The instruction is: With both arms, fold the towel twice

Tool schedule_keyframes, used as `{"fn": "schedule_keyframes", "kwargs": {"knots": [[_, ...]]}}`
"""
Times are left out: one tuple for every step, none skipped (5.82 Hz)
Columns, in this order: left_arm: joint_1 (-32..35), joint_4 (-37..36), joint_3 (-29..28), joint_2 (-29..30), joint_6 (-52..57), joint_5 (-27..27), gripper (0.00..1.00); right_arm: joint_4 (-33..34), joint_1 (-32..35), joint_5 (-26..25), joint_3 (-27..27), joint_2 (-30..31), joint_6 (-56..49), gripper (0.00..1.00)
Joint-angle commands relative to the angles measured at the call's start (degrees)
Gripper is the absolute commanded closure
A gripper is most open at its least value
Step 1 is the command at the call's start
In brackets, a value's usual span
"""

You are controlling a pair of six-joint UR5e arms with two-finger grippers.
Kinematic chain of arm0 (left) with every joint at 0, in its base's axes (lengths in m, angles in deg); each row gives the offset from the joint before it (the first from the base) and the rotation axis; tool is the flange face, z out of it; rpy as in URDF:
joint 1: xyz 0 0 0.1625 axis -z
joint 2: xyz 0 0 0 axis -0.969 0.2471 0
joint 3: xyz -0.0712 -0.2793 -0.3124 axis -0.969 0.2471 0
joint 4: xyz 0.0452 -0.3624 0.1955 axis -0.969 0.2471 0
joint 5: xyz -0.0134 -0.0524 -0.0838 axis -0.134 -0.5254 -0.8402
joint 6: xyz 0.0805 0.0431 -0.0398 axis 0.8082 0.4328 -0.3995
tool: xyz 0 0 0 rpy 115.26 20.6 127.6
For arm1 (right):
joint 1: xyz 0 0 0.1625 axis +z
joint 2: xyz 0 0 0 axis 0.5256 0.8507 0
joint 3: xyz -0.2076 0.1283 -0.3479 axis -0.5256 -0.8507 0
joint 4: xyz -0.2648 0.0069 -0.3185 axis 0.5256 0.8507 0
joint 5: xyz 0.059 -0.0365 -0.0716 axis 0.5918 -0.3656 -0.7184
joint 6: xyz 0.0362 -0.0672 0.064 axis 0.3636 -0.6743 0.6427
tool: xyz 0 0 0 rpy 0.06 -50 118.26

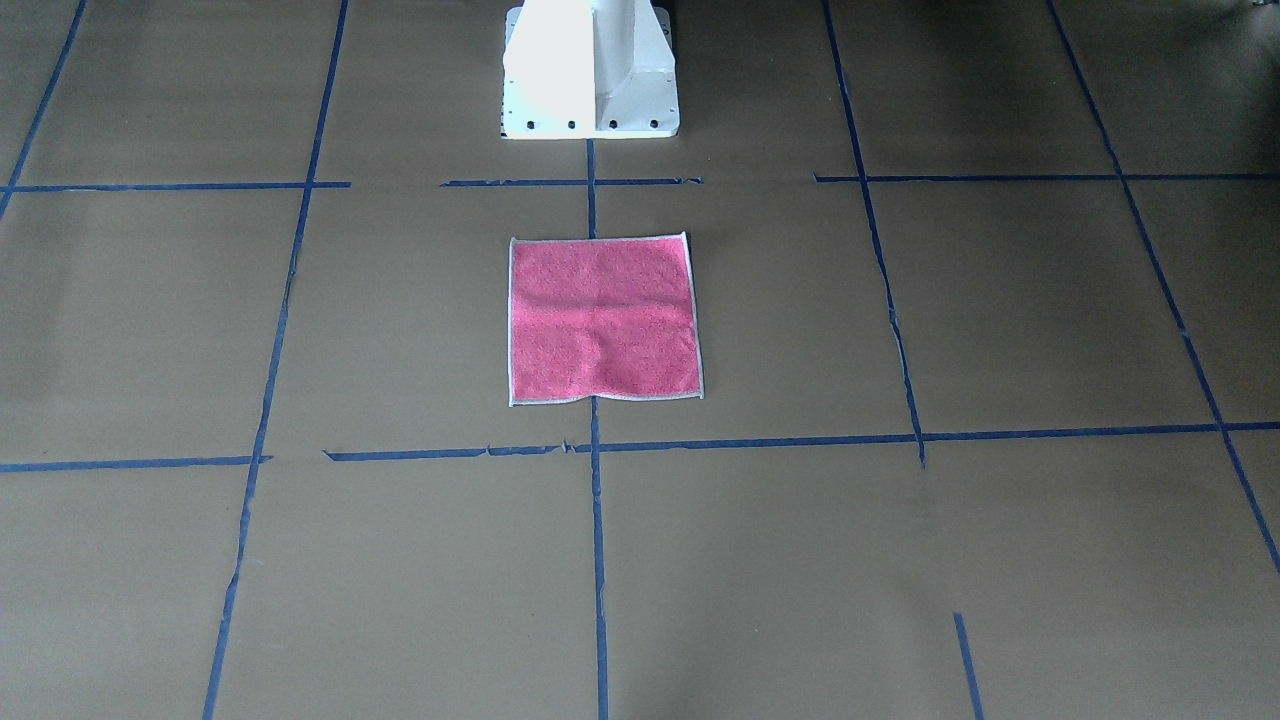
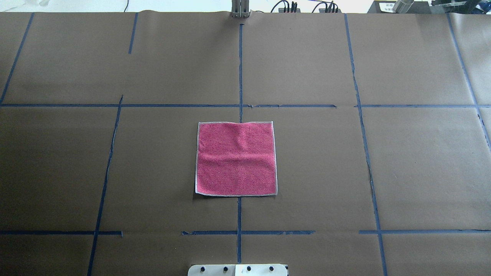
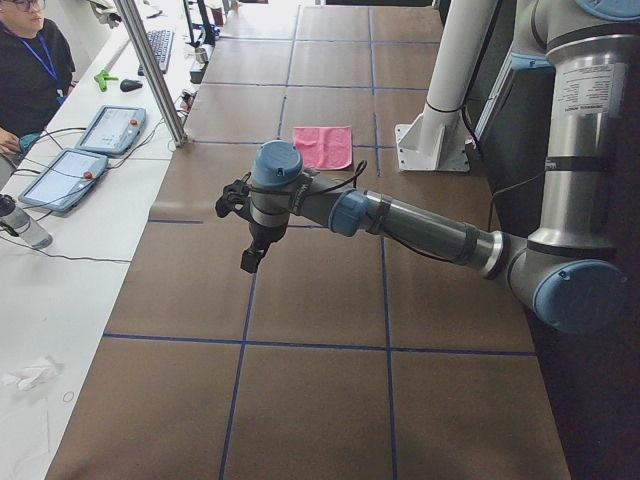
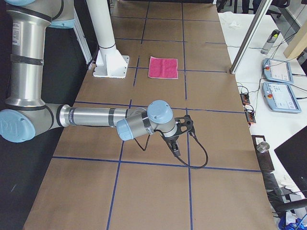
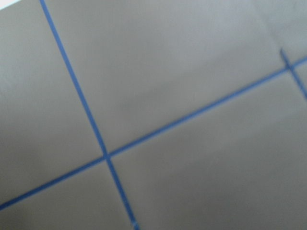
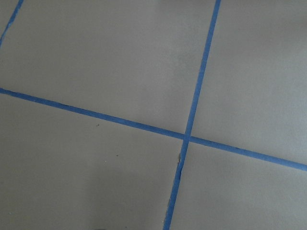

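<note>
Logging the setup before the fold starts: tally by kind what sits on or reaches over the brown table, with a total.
Towel: 1
Robot arms: 2, the left arm and the right arm
White pedestal: 1
Total: 4

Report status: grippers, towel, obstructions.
Left gripper and right gripper away from towel, open or shut unclear. Towel flat, pink up, unfolded. Nothing on it.

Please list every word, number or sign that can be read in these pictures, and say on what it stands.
No text can be read.
White label beyond the far edge of the table: print too small to read.
Two tablets beside it: screens too blurred to read.
Towel: no writing.
Table cover: only blue tape lines, no signs.
</note>
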Motion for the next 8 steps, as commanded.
{"fn": "schedule_keyframes", "kwargs": {"knots": [[-11.3, 7.8, 1.5, 0.5, -14.1, 0.7, 0.00, -2.3, -4.2, 4.5, 2.2, -1.5, 3.1, 0.00], [-16.4, 7.9, 2.9, 2.0, -26.9, 1.3, 0.00, -2.1, -9.4, 4.2, 4.9, -3.6, 17.0, 0.00], [-21.9, 7.8, 6.7, 2.4, -37.0, 7.8, 0.00, -2.1, -16.2, 2.2, 7.2, -6.7, 29.4, 0.00], [-29.3, 7.9, 9.1, 4.2, -50.6, 13.1, 0.00, -2.1, -23.7, -2.9, 12.0, -7.1, 40.7, 0.00], [-38.4, 7.8, 9.4, 8.2, -61.0, 21.6, 0.00, -2.1, -32.0, -9.8, 16.0, -7.1, 50.2, 0.00], [-49.7, 6.4, 9.1, 13.2, -69.9, 30.5, 0.00, -2.1, -41.3, -17.7, 18.3, -8.9, 58.6, 0.00], [-57.1, 3.3, 8.8, 16.3, -76.1, 36.1, 0.00, -2.1, -48.2, -22.3, 18.3, -12.0, 63.5, 0.00], [-60.7, -0.5, 8.5, 19.3, -78.8, 38.8, 0.00, -1.8, -55.7, -30.2, 18.1, -13.7, 68.5, 0.00]]}}
